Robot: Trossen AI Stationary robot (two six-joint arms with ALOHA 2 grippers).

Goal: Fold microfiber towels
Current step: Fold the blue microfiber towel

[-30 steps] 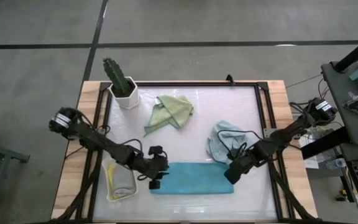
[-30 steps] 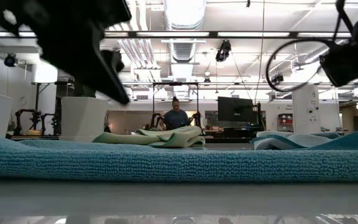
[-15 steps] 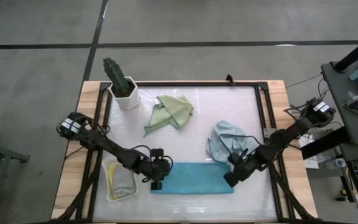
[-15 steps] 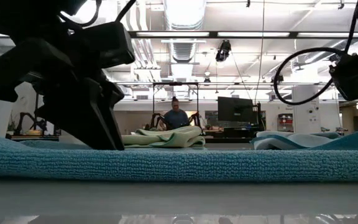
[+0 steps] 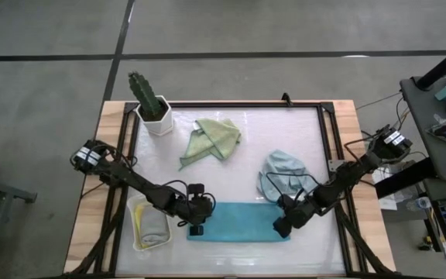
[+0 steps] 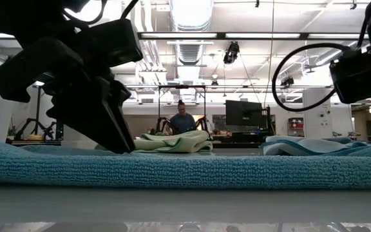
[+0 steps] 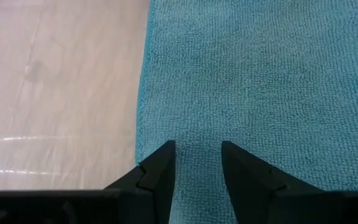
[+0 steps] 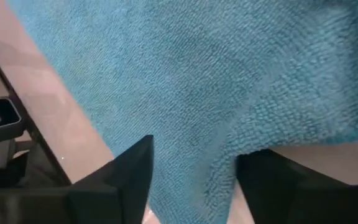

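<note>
Teal towel (image 5: pixel 240 222) lies flat at the table's near edge, already a long strip, long axis running left-right between the two arms. Left gripper (image 5: pixel 195 224) is down on the strip's left end, fingers (image 7: pixel 157 171) parted with a narrow gap and teal pile showing between them; they press on the cloth, no fold of it pinched that I can see. Right gripper (image 5: pixel 281 226) sits at the right end, fingers (image 8: pixel 129 168) spread wider over the towel's edge, where a lip of cloth curls up; can't tell if it has a hold yet. So each arm owns one short end and the strip spans the gap between them. My read: the next fold goes along the long axis, one short end carried over onto the other, and the right arm is better placed for it. Green towel (image 5: pixel 214 137) lies crumpled mid-table towards the far side, pale blue towel (image 5: pixel 281 173) bunched just behind the right gripper, both unfolded. White tray (image 5: pixel 150 242) at the near left holds folded cloths. Cactus pot (image 5: pixel 155 116) is in the far left corner, well clear.
</note>
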